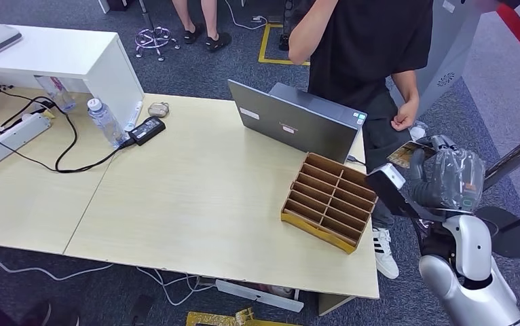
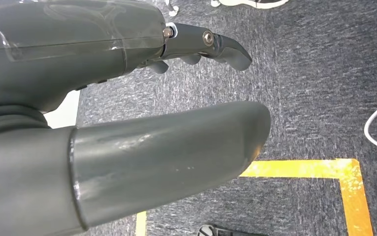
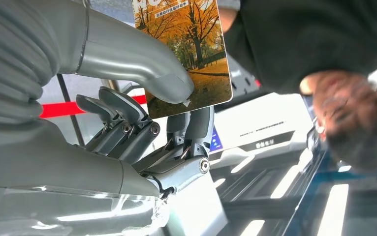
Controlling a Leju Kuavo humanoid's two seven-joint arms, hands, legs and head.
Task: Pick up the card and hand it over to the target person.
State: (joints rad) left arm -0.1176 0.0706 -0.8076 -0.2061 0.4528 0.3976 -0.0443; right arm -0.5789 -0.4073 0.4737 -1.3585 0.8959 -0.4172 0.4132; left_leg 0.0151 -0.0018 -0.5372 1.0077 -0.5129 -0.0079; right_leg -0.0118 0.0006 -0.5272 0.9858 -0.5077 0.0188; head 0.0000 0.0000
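Observation:
My right hand [image 1: 447,178] is raised off the table's right end and pinches the card [image 1: 402,155], which shows an autumn-tree picture. In the right wrist view the card [image 3: 186,44] sits between the thumb and two fingers [image 3: 196,123] of my right hand [image 3: 142,113]. The person [image 1: 373,47] in a black shirt stands just beyond, one hand [image 1: 404,115] hanging a short way above the card, apart from it. My left hand [image 2: 142,132] hangs over the carpet, fingers apart, holding nothing.
A brown cardboard divider tray [image 1: 328,200] lies at the table's right end, left of my right hand. A grey laptop [image 1: 298,119] stands behind it. A water bottle [image 1: 104,122], a power adapter [image 1: 147,130] and cables lie at the left. Yellow floor tape [image 2: 314,169] marks the carpet.

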